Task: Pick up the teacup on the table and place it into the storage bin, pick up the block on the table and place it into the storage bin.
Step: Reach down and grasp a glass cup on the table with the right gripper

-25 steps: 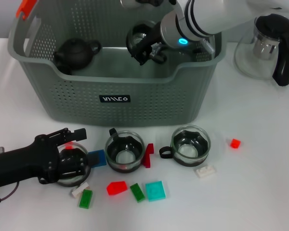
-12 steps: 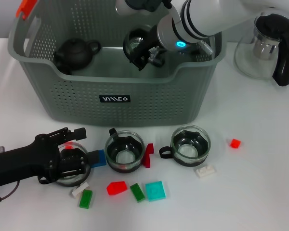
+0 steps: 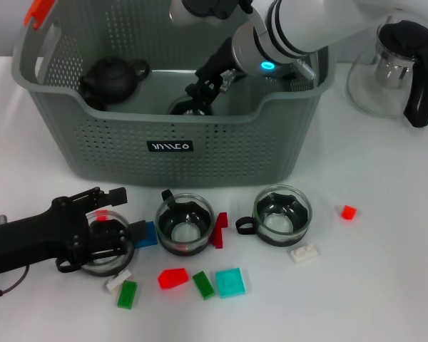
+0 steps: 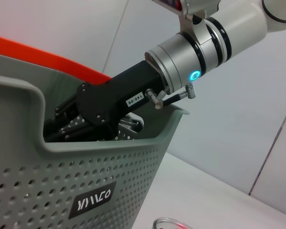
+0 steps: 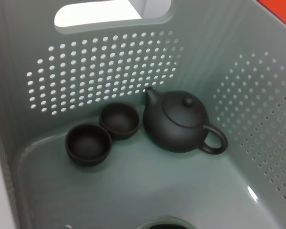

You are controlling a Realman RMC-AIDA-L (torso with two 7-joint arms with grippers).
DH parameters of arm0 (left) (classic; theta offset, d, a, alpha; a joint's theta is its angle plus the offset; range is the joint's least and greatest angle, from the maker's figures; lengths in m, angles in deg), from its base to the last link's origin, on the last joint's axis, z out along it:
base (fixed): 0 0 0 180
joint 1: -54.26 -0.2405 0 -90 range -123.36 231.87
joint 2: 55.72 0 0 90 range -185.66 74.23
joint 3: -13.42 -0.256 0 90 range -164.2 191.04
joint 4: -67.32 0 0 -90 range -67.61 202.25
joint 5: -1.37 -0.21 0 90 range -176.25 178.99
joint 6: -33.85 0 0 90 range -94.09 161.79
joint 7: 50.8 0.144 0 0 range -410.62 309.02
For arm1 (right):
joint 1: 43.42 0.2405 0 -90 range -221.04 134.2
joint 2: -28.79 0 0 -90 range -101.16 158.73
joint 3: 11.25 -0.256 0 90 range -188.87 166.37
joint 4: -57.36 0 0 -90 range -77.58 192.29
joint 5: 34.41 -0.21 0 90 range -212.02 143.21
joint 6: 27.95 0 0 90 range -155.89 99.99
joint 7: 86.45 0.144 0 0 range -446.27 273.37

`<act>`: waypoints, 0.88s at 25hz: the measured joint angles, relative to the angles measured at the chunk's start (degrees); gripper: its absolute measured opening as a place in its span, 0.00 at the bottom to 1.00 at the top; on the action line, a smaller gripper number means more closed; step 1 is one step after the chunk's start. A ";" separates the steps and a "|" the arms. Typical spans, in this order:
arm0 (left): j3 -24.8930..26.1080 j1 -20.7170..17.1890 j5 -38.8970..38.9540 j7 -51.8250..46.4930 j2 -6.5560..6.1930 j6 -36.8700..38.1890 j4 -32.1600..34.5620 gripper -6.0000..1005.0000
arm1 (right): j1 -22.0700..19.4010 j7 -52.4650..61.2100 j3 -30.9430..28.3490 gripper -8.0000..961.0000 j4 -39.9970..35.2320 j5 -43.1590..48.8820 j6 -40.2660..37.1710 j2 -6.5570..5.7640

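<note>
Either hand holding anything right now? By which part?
No, neither. Right hand is inside the storage bin with a glass teacup just below it; left hand hovers above a second teacup on the table.

White table (image 3: 392, 285). Storage bin (image 3: 171, 149) sits toward the far edge, left of centre. Glass teapot with black handle (image 3: 396, 68) at the far right corner. Two glass teacups near the middle: one (image 3: 185, 224) just in front of the bin label, the other (image 3: 281, 214) to its right. Third glass cup (image 3: 103, 239) toward the left edge. Loose blocks near the front: blue (image 3: 144, 234), dark red (image 3: 218, 229), red (image 3: 172, 278), two green (image 3: 203, 284) (image 3: 127, 293), teal (image 3: 230, 282), white (image 3: 303, 254), small red (image 3: 348, 211).
</note>
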 joint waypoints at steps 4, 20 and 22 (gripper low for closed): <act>0.00 0.00 0.00 0.00 0.00 0.00 0.00 0.87 | -0.75 0.52 -0.62 0.35 -1.62 -0.06 -0.01 -0.32; 0.30 -0.51 0.01 -0.17 0.00 0.10 -0.01 0.87 | -24.34 -14.05 -20.83 0.62 -43.59 -22.88 -32.86 -1.71; 0.19 -0.49 0.01 -0.17 0.00 0.06 -0.01 0.87 | -28.14 -21.22 -24.60 0.62 -42.88 -30.61 -40.84 -2.35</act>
